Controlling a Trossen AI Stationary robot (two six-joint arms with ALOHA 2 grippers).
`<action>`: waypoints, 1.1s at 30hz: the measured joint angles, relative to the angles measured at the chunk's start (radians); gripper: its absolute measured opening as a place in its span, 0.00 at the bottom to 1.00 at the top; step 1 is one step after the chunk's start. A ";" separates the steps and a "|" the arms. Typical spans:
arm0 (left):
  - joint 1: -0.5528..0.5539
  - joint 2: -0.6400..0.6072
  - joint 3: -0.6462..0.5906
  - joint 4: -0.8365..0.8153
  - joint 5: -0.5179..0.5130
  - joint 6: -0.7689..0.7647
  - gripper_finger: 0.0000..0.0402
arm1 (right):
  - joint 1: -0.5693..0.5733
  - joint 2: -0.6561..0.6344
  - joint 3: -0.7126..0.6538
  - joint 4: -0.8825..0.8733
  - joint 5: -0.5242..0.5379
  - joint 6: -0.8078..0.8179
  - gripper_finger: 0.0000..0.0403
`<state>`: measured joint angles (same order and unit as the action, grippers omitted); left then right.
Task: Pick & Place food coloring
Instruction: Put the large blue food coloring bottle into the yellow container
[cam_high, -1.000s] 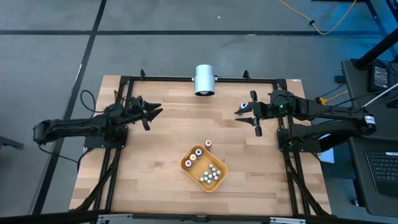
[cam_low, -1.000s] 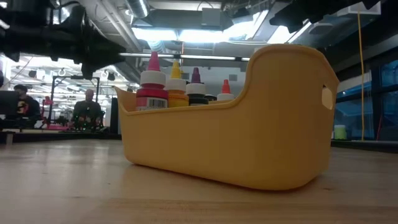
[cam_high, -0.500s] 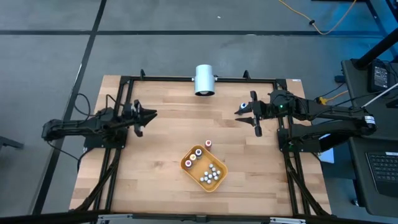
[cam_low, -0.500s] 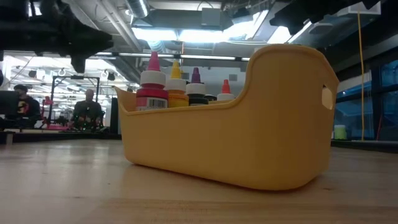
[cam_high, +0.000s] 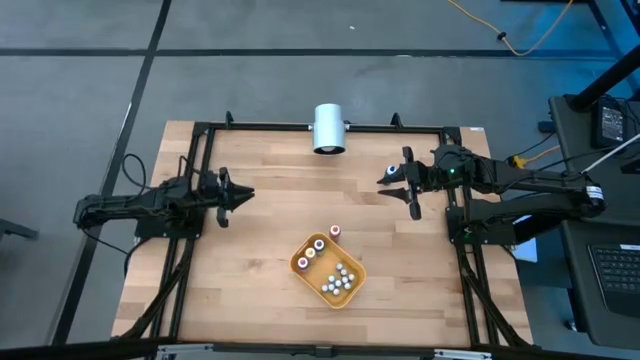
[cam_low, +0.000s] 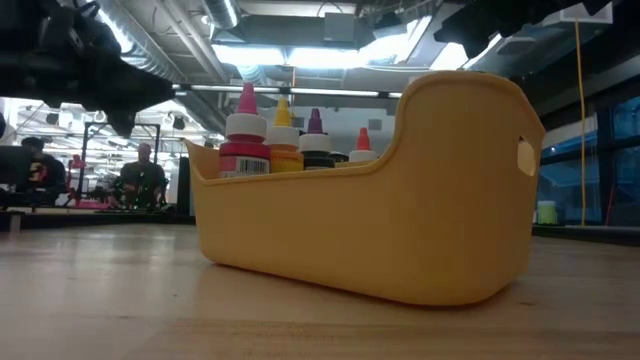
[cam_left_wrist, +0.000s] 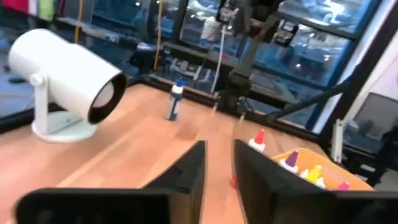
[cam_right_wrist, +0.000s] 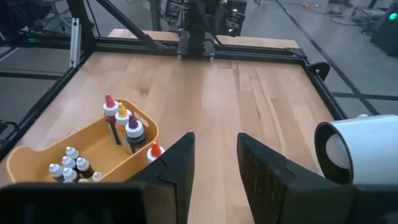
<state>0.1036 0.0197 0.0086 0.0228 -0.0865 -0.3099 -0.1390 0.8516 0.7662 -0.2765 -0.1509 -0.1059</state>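
Note:
Several tiny food coloring bottles stand in the orange tray, whitish tops at one end and coloured tops at the other. A red-topped bottle stands on the table just beside the tray. A blue-topped bottle stands upright close to my right gripper, which hovers open above the table's right side. My left gripper hovers over the left side, its fingers a narrow gap apart and empty.
A big white cylinder on a stand sits at the middle of the far edge. A black frame runs along the table's edges. Bare wood lies between the grippers and the tray. People show in the room beyond.
My left gripper has moved a little toward the table's near edge. The right arm, the tray and the bottles have kept still.

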 joint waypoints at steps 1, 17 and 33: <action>0.000 -0.001 0.000 0.002 -0.008 0.014 0.18 | 0.000 0.000 0.000 -0.001 0.000 0.000 0.30; 0.000 0.022 0.000 -0.005 0.037 0.088 0.15 | 0.000 -0.001 0.000 0.003 0.000 -0.003 0.30; 0.001 0.022 0.000 -0.005 0.034 0.061 0.15 | 0.000 0.011 0.000 0.011 0.000 0.290 0.30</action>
<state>0.1047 0.0418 0.0086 0.0181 -0.0521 -0.2491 -0.1387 0.8629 0.7662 -0.2653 -0.1508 0.1843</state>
